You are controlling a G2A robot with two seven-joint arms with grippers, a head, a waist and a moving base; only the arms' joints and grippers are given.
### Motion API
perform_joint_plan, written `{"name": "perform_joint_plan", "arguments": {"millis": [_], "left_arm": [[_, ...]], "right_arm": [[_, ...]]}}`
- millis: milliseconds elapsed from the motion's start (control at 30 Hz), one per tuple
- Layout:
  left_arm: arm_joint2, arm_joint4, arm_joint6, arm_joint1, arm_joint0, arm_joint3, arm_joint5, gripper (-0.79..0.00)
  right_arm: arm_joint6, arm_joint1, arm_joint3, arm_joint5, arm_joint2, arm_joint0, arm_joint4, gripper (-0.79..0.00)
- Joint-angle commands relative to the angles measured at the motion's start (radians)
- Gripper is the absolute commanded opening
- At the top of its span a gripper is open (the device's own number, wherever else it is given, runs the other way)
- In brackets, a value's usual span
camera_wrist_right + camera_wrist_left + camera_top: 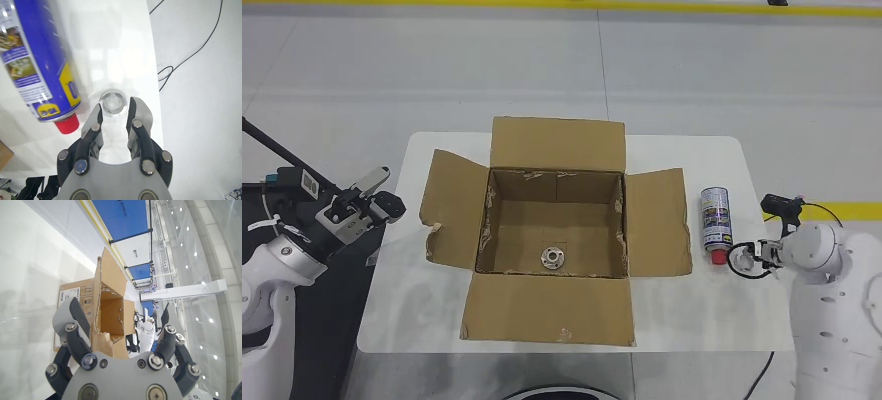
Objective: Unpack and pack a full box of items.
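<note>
An open cardboard box stands mid-table with its four flaps spread; a round metal flanged part lies on its floor. Right of the box a blue spray can with a red cap lies on its side. My right gripper hovers just beyond the cap near the table's right edge. In the right wrist view the right gripper is open, its fingertips on either side of a small metal ring resting on the table beside the spray can. My left gripper is open at the table's left edge, holding nothing.
The white table has bare room in front of the spray can and along its left side. In the left wrist view the box is ahead of the left gripper. Black cables lie on the floor beyond the table's right edge.
</note>
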Motion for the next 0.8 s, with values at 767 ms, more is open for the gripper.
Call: {"name": "perform_joint_plan", "arguments": {"millis": [767], "left_arm": [[0.0, 0.0, 0.0, 0.0, 0.0, 0.0, 0.0, 0.0]], "right_arm": [[-0.003, -0.02, -0.58, 0.068, -0.438, 0.153, 0.263, -0.058]]}}
